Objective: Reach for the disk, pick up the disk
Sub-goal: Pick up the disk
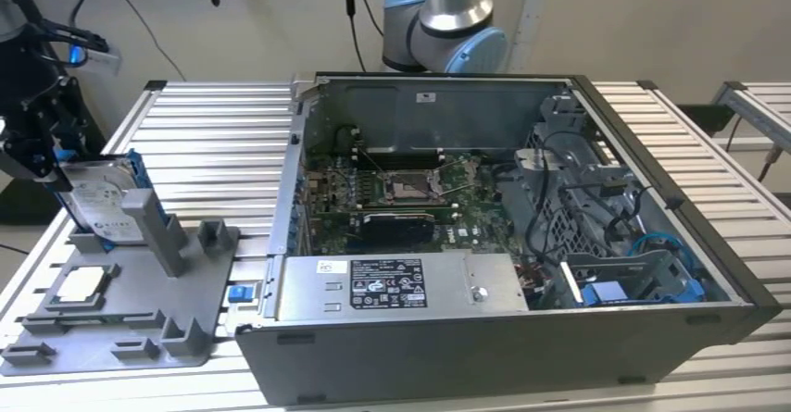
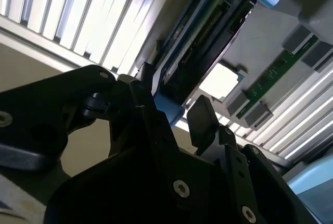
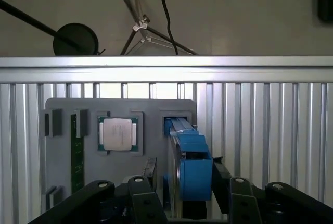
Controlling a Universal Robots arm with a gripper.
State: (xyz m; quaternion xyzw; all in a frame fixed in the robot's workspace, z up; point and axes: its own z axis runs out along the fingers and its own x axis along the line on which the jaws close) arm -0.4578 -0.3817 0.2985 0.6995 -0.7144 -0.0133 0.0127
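Disk [image 1: 102,206] stands on edge in a slot of the grey fixture [image 1: 74,338], at the exterior view's left, label side visible, blue caddy around its rim. In both wrist views it is seen edge-on [image 3: 193,164] [image 2: 208,41], still seated in the slot.

Gripper [image 1: 50,157] sits at the disk's upper end. Fingers [image 3: 221,174] are spread, one on each side of the caddy. The second wrist view shows a sliver of light between one pad [image 2: 202,120] and the caddy, so no pinch.

Square silver chip [image 3: 117,133] lies flat in the fixture just beside the disk, next to a green memory stick [image 3: 77,151]. Fixture rests on the slatted metal tabletop [image 1: 210,134], beside the open computer case [image 1: 495,356].
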